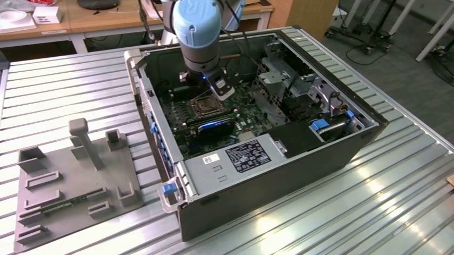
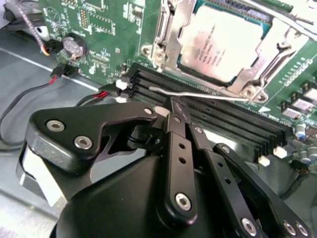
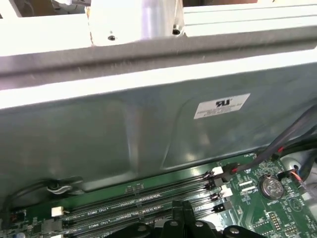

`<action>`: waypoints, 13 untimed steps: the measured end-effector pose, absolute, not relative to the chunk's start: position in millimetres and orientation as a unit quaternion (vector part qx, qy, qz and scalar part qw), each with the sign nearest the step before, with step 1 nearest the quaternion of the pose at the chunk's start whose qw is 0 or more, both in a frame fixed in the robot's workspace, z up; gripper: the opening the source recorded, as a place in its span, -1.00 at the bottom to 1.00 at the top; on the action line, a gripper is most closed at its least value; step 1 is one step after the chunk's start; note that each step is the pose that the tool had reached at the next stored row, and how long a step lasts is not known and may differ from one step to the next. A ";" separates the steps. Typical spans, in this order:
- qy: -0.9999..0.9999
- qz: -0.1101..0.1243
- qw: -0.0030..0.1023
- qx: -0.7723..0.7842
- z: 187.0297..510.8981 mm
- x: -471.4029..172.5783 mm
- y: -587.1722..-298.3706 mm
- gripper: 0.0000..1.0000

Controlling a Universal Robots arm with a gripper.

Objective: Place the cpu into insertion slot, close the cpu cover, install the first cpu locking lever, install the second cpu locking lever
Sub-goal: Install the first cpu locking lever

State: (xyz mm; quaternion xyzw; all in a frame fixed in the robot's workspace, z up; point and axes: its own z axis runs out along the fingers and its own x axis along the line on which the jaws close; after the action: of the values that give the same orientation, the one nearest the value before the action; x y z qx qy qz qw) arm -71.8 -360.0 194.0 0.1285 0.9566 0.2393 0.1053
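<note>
My black gripper point(image 2: 174, 106) hangs inside the open dark computer case point(image 1: 298, 175), its fingers drawn together just beside a thin silver wire locking lever point(image 2: 198, 93) that runs along the long black memory slots point(image 2: 218, 116). In the second wrist view the pale tan-silver square cpu point(image 2: 223, 42) already sits in the silver-rimmed insertion slot point(image 2: 171, 59), with the thin silver metal cpu cover point(image 2: 166, 29) lying closed around it (its window frames the chip). The green motherboard point(image 2: 109, 25) spreads beneath, and the grey metal case wall point(image 3: 124, 134) rises just beside the slots in the first wrist view.
</note>
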 end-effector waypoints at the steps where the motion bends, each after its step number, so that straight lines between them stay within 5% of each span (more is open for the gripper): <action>1: 0.956 0.240 0.105 0.129 195.5 -71.7 -360.0 -0.79; 13: 0.955 0.243 0.111 0.127 197.7 -90.0 -359.6 -0.79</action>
State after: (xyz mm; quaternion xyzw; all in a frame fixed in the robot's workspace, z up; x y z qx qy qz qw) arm -90.0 -359.6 197.7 0.1272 0.9554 0.2426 0.1108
